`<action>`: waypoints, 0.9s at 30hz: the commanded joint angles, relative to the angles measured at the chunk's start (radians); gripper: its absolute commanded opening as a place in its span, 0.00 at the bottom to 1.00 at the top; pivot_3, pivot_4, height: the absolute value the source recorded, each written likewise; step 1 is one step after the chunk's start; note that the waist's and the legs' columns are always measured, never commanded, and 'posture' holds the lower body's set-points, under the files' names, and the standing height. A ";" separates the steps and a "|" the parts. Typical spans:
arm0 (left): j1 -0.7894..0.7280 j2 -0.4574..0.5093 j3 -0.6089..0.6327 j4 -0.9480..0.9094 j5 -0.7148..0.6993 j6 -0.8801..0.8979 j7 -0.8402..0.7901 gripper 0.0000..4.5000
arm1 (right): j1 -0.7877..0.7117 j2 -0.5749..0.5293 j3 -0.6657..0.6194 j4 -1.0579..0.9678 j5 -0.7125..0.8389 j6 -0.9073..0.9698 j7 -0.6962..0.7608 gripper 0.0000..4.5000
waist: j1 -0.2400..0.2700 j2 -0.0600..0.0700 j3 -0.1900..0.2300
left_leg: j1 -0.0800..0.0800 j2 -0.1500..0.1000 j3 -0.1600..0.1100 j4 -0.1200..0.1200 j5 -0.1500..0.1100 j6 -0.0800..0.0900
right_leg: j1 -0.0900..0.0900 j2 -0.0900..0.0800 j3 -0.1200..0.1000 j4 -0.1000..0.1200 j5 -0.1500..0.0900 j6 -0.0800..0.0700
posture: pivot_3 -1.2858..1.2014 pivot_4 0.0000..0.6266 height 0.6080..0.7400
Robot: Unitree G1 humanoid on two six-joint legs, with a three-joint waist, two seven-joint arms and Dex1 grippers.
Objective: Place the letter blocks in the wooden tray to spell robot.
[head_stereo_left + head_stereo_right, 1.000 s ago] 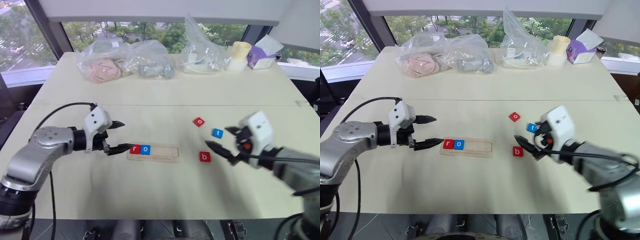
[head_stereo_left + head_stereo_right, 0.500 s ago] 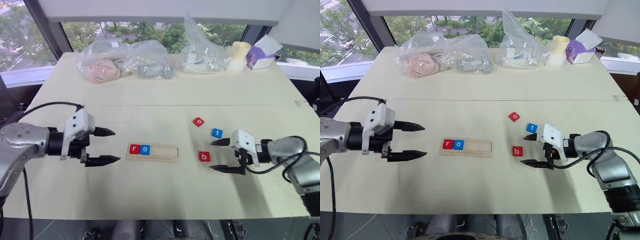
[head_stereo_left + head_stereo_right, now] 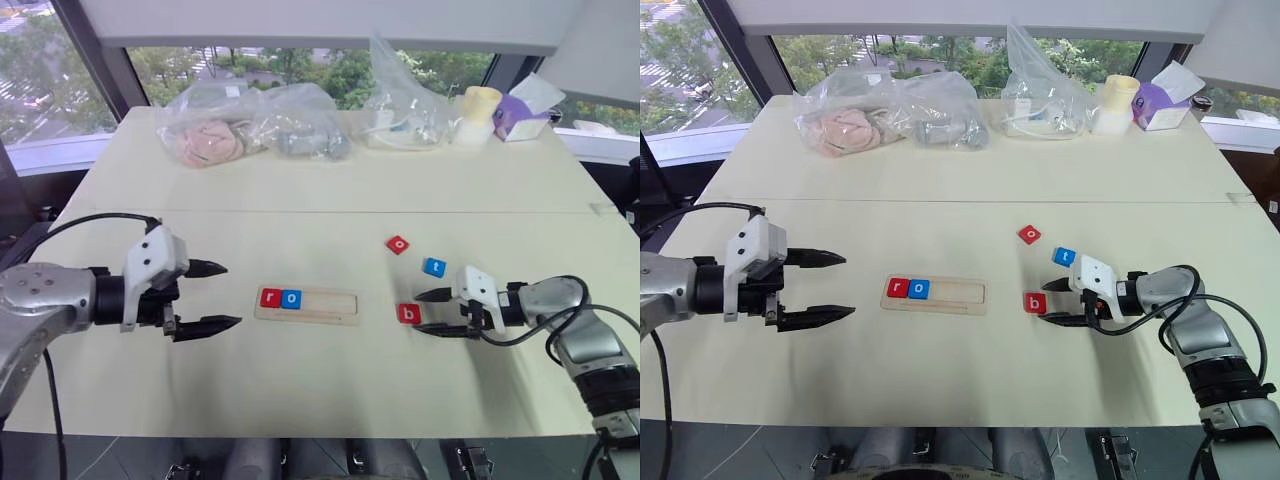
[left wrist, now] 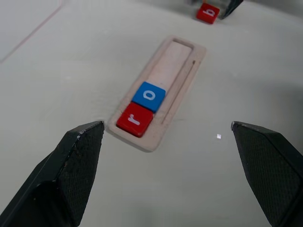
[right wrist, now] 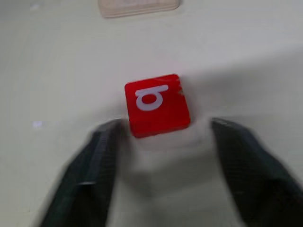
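Red b block (image 5: 156, 105) lies flat on the table (image 3: 320, 380), right of the wooden tray (image 3: 320, 305), between my right gripper's (image 3: 433, 312) parted fingertips, ungripped. Tray holds r (image 3: 270, 297) and o (image 3: 291, 298). My left gripper (image 3: 215, 296) hangs wide open, empty.

Head stereo pair looks down over table (image 3: 330, 190); wrist cameras close, low, along fingers.

A pale cream table (image 3: 330, 180) spans the room under daylight. Along its far edge, well beyond both arms, sit clear plastic bags (image 3: 250, 125), a cream cup (image 3: 480, 105) and a purple tissue box (image 3: 520, 108). Behind them, dark-framed windows (image 3: 300, 62) show green trees outside.
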State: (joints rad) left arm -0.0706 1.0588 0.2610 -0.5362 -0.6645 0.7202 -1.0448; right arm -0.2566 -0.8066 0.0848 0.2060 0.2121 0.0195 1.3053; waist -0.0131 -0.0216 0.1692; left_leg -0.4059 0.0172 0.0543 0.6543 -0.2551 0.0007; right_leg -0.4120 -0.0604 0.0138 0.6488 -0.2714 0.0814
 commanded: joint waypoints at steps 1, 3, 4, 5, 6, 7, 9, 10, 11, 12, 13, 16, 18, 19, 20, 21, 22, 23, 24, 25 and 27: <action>0.005 0.000 0.033 -0.013 -0.005 -0.008 0.008 1.00 | 0.032 0.005 -0.013 -0.061 0.012 0.025 -0.025 0.24 | 0.000 0.000 0.000 | 0.001 0.000 0.000 0.000 0.000 0.000 | 0.001 0.000 0.000 0.000 0.000 0.000 | 0.52 0.24 0.99; -0.006 -0.003 0.018 0.004 0.002 -0.017 0.010 1.00 | 0.054 0.015 -0.022 -0.114 0.024 0.054 -0.056 0.24 | 0.000 0.000 0.000 | 0.001 0.000 0.000 0.000 0.000 0.000 | 0.001 0.000 0.000 0.000 0.000 0.000 | 0.52 0.24 0.99; -0.011 -0.004 0.012 0.013 0.006 -0.022 0.009 1.00 | 0.063 0.017 -0.026 -0.156 0.032 0.075 -0.069 0.24 | 0.000 0.000 0.000 | 0.001 0.000 0.000 0.000 0.000 0.000 | 0.001 -0.001 0.000 0.000 0.000 0.000 | 0.52 0.24 0.99; -0.014 -0.004 0.007 0.021 0.009 -0.026 0.006 1.00 | 0.069 0.018 -0.029 -0.199 0.042 0.100 -0.080 0.24 | 0.000 0.000 0.000 | 0.001 0.000 0.000 0.000 0.000 0.000 | 0.001 -0.001 0.000 0.000 0.000 0.000 | 0.52 0.24 0.99; -0.016 -0.003 0.005 0.028 0.012 -0.030 0.003 1.00 | 0.070 0.019 -0.032 -0.240 0.054 0.129 -0.091 0.24 | 0.000 0.000 0.000 | 0.001 0.000 0.000 0.000 0.000 0.000 | 0.001 -0.001 0.000 0.000 0.000 0.000 | 0.52 0.24 0.99; -0.020 0.000 0.002 0.040 0.017 -0.036 -0.003 1.00 | 0.057 0.024 -0.034 -0.295 0.072 0.177 -0.107 0.24 | -0.002 0.000 0.000 | 0.001 0.000 0.000 0.000 0.000 0.000 | 0.001 -0.001 0.000 0.000 0.000 0.000 | 0.52 0.24 0.99; -0.030 0.009 -0.007 0.067 0.033 -0.050 -0.015 1.00 | 0.006 0.041 -0.029 -0.398 0.119 0.311 -0.147 0.24 | -0.005 0.001 0.000 | 0.001 0.000 0.000 0.000 0.000 0.000 | 0.001 -0.001 0.000 0.000 0.000 0.000 | 0.52 0.24 0.99; -0.033 0.016 -0.011 0.080 0.044 -0.059 -0.023 1.00 | -0.027 0.055 -0.018 -0.438 0.136 0.372 -0.167 0.24 | -0.007 0.001 0.000 | 0.001 0.000 0.000 0.000 0.000 0.000 | 0.001 -0.001 0.000 0.000 0.000 0.000 | 0.52 0.24 0.99; -0.036 0.023 -0.017 0.090 0.054 -0.067 -0.030 1.00 | -0.061 0.068 -0.004 -0.464 0.144 0.423 -0.184 0.24 | -0.008 0.001 0.000 | 0.001 0.000 0.000 0.000 0.000 0.000 | 0.000 -0.001 0.000 0.000 0.000 -0.001 | 0.52 0.24 0.99; -0.037 0.029 -0.024 0.098 0.066 -0.076 -0.040 1.00 | -0.104 0.092 0.021 -0.477 0.142 0.472 -0.209 0.24 | -0.006 0.001 0.000 | 0.001 0.000 0.000 0.000 0.000 0.000 | 0.000 -0.001 0.000 0.000 0.001 -0.001 | 0.52 0.24 0.99; -0.038 0.029 -0.032 0.099 0.066 -0.079 -0.051 1.00 | -0.158 0.141 0.053 -0.476 0.147 0.549 -0.251 0.24 | -0.006 0.001 0.000 | 0.001 0.001 -0.001 0.000 0.000 0.000 | 0.000 -0.001 0.000 0.000 0.001 -0.001 | 0.52 0.24 0.99; -0.040 0.025 -0.065 0.084 0.074 -0.090 -0.064 1.00 | -0.254 0.230 0.139 -0.447 0.127 0.657 -0.304 0.24 | -0.001 0.000 0.000 | 0.000 0.001 -0.002 -0.001 0.000 -0.001 | -0.001 -0.002 0.000 0.000 0.001 -0.002 | 0.52 0.24 0.99; -0.044 0.021 -0.075 0.081 0.082 -0.093 -0.058 1.00 | -0.296 0.262 0.196 -0.408 0.082 0.649 -0.318 0.24 | 0.005 0.000 0.000 | -0.002 0.000 -0.002 -0.001 0.000 -0.001 | -0.003 -0.004 -0.002 0.000 0.001 -0.003 | 0.52 0.24 0.99; -0.046 0.020 -0.077 0.080 0.082 -0.092 -0.056 1.00 | -0.311 0.270 0.217 -0.395 0.069 0.646 -0.320 0.24 | 0.004 0.000 0.000 | -0.003 -0.001 -0.002 -0.002 0.000 -0.001 | -0.004 -0.005 -0.002 0.000 0.001 -0.003 | 0.52 0.24 0.99; -0.050 0.018 -0.080 0.077 0.080 -0.087 -0.052 1.00 | -0.319 0.270 0.226 -0.387 0.063 0.643 -0.319 0.24 | 0.003 0.000 0.000 | -0.005 -0.002 -0.002 -0.002 0.000 -0.001 | -0.006 -0.007 -0.002 -0.001 0.001 -0.003 | 0.52 0.24 0.99; -0.043 0.019 -0.077 0.071 0.081 -0.088 -0.051 1.00 | -0.340 0.273 0.251 -0.369 0.048 0.637 -0.309 0.24 | 0.001 0.000 0.000 | -0.007 -0.002 -0.001 -0.002 0.000 -0.001 | -0.007 -0.007 -0.002 -0.001 0.001 -0.003 | 0.52 0.24 0.99; -0.034 0.021 -0.073 0.064 0.083 -0.089 -0.050 1.00 | -0.359 0.273 0.275 -0.350 0.030 0.627 -0.300 0.24 | -0.002 0.000 0.000 | -0.008 -0.003 -0.001 -0.002 0.000 -0.001 | -0.009 -0.008 -0.002 -0.001 0.001 -0.003 | 0.52 0.24 0.99; -0.025 0.022 -0.068 0.058 0.084 -0.090 -0.049 1.00 | -0.373 0.271 0.293 -0.333 0.016 0.617 -0.292 0.24 | -0.003 0.000 0.000 | -0.009 -0.003 0.000 -0.003 0.000 -0.001 | -0.010 -0.008 -0.002 -0.001 0.001 -0.003 | 0.52 0.24 0.99; -0.018 0.022 -0.064 0.051 0.084 -0.089 -0.047 1.00 | -0.383 0.269 0.305 -0.321 0.006 0.612 -0.284 0.24 | -0.005 0.000 0.000 | -0.010 -0.003 0.000 -0.003 0.000 -0.001 | -0.011 -0.008 -0.002 -0.001 0.002 -0.003 | 0.52 0.24 0.99; -0.011 0.022 -0.060 0.044 0.084 -0.088 -0.045 1.00 | -0.389 0.264 0.313 -0.312 -0.002 0.606 -0.275 0.24 | -0.006 0.000 0.000 | -0.010 -0.003 0.000 -0.003 0.000 -0.001 | -0.012 -0.008 -0.002 -0.001 0.002 -0.003 | 0.52 0.24 0.99; -0.001 0.021 -0.056 0.031 0.084 -0.086 -0.039 1.00 | -0.396 0.257 0.325 -0.298 -0.013 0.601 -0.258 0.24 | -0.006 0.000 0.000 | -0.010 -0.002 0.000 -0.004 0.000 -0.001 | -0.013 -0.008 -0.003 -0.001 0.002 -0.003 | 0.52 0.24 0.99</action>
State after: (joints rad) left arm -0.0772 1.0754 0.1750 -0.4773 -0.5829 0.6426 -1.0878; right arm -0.6340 -0.5406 0.4084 -0.0848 0.2075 0.6376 1.0300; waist -0.0187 -0.0213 0.1691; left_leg -0.4159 0.0149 0.0541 0.6496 -0.2549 -0.0003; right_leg -0.4249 -0.0685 0.0104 0.6484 -0.2699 0.0785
